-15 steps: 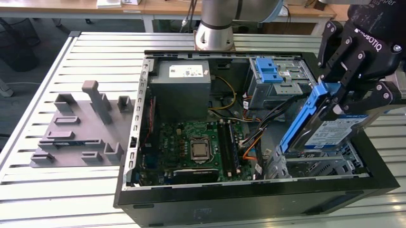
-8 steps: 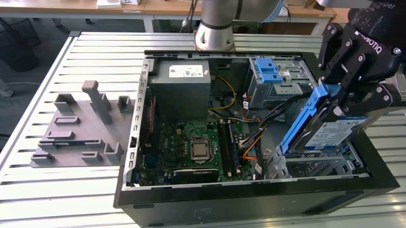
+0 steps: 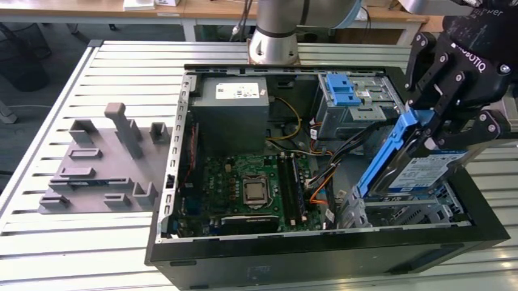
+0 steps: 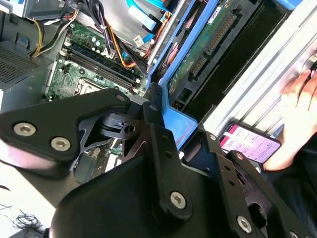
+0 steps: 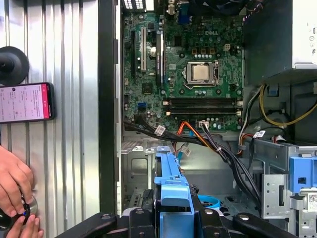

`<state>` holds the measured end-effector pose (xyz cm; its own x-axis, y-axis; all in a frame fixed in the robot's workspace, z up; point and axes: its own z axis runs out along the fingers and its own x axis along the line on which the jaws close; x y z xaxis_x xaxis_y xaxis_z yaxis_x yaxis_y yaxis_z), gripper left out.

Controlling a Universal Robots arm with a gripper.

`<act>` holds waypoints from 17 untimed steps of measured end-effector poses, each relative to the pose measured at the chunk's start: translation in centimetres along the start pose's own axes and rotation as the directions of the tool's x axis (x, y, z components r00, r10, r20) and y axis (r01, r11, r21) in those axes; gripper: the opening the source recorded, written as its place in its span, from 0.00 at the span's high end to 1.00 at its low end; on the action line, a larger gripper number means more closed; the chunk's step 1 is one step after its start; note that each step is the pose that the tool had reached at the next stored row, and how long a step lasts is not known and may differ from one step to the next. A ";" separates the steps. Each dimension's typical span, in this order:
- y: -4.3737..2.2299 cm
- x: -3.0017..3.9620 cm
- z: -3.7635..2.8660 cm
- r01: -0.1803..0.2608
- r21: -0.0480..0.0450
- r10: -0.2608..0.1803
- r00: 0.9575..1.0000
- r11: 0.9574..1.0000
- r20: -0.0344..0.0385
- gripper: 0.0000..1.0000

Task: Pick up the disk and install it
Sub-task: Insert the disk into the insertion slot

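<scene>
Jaws are clamped on the disk (image 3: pixel 421 159), so your gripper (image 3: pixel 453 115) has it up on edge, tilted, over the computer case's (image 3: pixel 324 254) front corner by the empty drive bay (image 3: pixel 413 212). Someone's hand (image 5: pixel 15 186) and a phone (image 5: pixel 25 102) sit on the slatted bench (image 3: pixel 89 242).

I see the disk (image 3: pixel 413 159) tilted in the gripper (image 3: pixel 444 129) at the case's (image 3: pixel 324 257) three o'clock side, motherboard (image 3: pixel 251 185) at nine.

White slatted metal table (image 3: pixel 97 242), wooden desks (image 3: pixel 97 9) behind, grey floor (image 3: pixel 40 115), even light
</scene>
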<state>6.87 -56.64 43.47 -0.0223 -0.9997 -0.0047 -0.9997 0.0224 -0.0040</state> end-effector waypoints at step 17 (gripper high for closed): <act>0.00 0.02 1.27 0.004 0.000 -0.004 1.000 1.000 0.000 0.64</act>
<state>6.87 -56.65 42.20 -0.0182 -0.9998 -0.0047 -0.9998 0.0182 -0.0040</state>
